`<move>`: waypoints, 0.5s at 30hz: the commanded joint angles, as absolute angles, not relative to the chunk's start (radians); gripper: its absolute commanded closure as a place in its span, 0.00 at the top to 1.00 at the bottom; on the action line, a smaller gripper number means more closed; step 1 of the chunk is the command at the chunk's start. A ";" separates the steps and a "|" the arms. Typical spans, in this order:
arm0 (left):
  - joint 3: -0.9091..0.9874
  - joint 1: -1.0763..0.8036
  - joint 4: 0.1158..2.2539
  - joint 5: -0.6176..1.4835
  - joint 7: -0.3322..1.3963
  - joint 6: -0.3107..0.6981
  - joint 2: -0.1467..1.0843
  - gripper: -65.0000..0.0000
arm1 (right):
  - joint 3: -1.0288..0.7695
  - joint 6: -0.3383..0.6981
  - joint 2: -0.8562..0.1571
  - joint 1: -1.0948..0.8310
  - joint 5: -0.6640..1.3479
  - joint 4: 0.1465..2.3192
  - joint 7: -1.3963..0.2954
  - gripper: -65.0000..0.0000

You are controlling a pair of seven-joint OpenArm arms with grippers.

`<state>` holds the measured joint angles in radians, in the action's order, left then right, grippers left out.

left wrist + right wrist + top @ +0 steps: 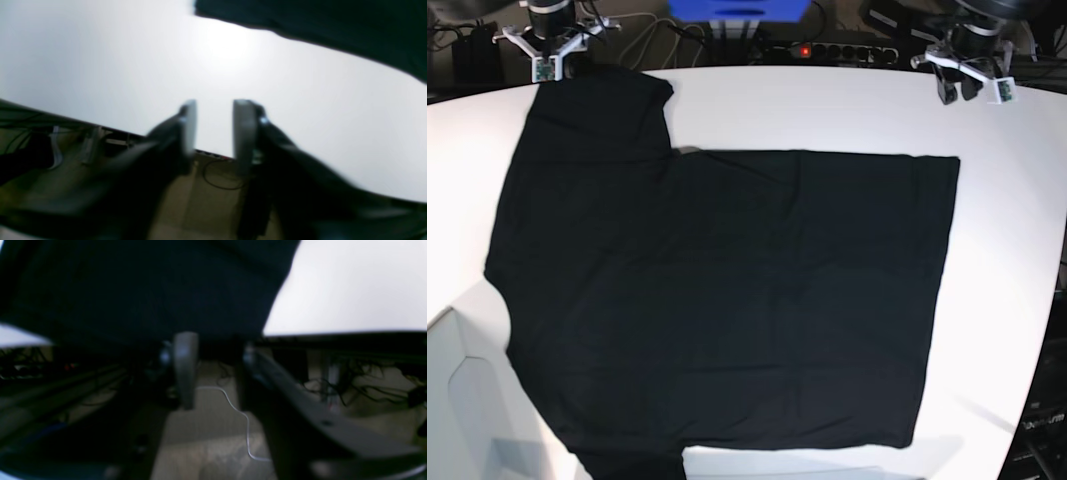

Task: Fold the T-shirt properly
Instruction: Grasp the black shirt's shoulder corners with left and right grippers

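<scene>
On the white table (847, 110) we see the T-shirt (727, 300) spread flat, one sleeve reaching the far edge beside the right gripper (213, 350). Both it and the left gripper (213, 116) stand parted, holding nothing.

Table: a white tabletop (827, 110) is filling most of the base view, its far edge curving.
Light: a soft glare is showing on the table surface in the left wrist view.
Behind the table: a power strip (827, 50) with a glowing red switch is lying beside a blue box (737, 10) and dark cables.
Floor: a beige floor (206, 440) is showing below the table edge, a thin white cable (240, 416) trailing across it.
</scene>
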<state>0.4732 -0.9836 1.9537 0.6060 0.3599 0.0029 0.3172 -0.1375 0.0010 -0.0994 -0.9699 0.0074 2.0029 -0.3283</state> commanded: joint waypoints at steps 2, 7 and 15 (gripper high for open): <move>0.506 -0.951 1.966 0.604 0.332 0.005 0.325 0.51 | -0.137 0.008 -0.104 -0.964 0.005 2.020 -0.311 0.40; 0.532 -0.851 1.957 0.604 0.332 0.005 0.323 0.52 | -0.140 0.008 -0.105 -0.928 0.005 2.020 -0.312 0.45; 0.521 -0.653 1.787 0.604 0.334 0.005 0.325 0.53 | -0.137 0.008 -0.105 -0.905 0.005 2.017 -0.312 0.45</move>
